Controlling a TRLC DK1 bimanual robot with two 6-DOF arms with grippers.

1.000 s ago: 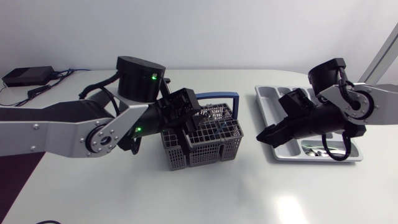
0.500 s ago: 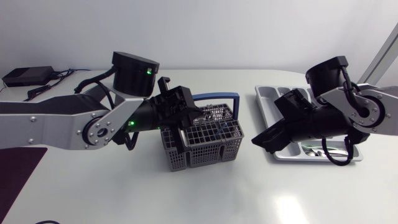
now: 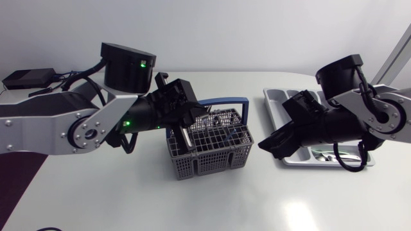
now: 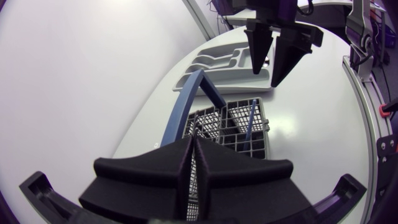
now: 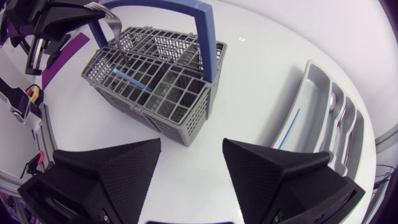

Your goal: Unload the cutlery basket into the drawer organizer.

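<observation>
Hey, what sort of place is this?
Probably a robotics lab bench, not a kitchen: my left arm and right arm stand at a plain white table, with a cutlery basket and drawer organizer set loose on it.

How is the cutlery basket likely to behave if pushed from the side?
Light-looking plastic mesh, so the cutlery basket would probably slide on the smooth table. A push high on its tall handle might tip it.
</observation>
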